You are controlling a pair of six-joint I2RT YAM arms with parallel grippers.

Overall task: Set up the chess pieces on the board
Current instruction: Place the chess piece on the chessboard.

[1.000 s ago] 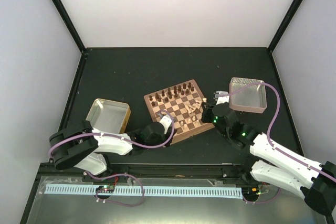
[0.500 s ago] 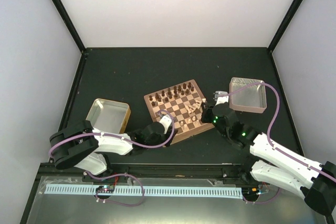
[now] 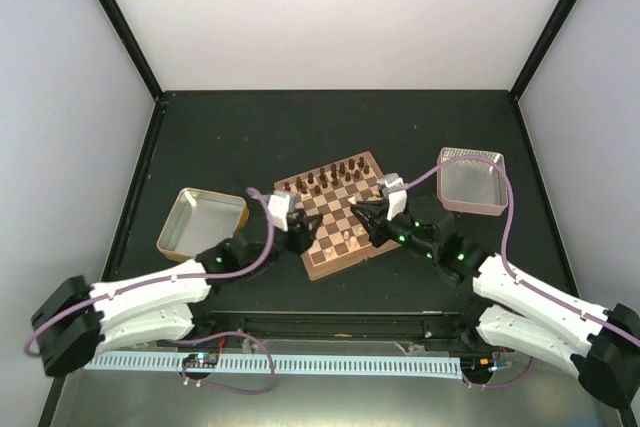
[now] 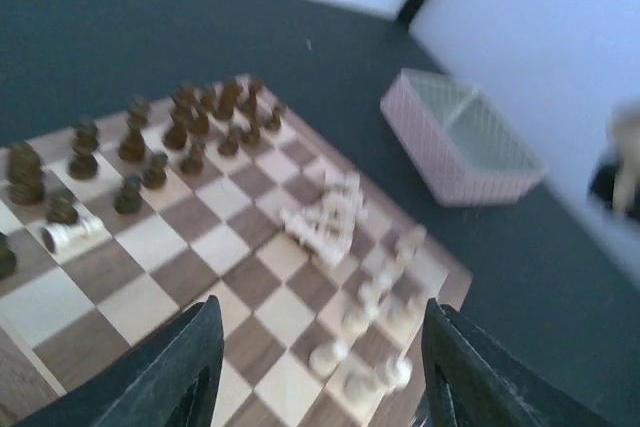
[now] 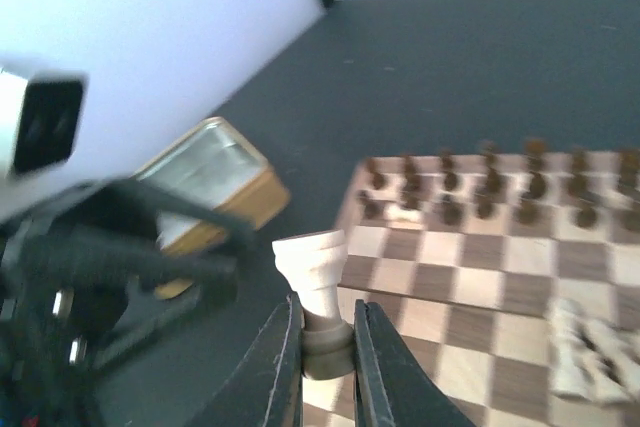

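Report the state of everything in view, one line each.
Right gripper, shut on the top of a rook.
Left gripper, open, empty.
Board, flat, partly set.
Dark pieces, standing in rows.
Cream pieces, heaped mid-board, some toppled.
Tin, open, empty.
Tray, open, empty.

Cannot see top of cream rook [image 5: 311,257], pinched in right gripper [image 5: 327,332]. Cannot sort blurred cream pieces [image 4: 325,222] heaped mid-board by type. Lose board [image 4: 150,245] past left and bottom edges, left wrist view.

Gold tin [image 3: 203,222], pink tray [image 3: 472,185] (well apart).
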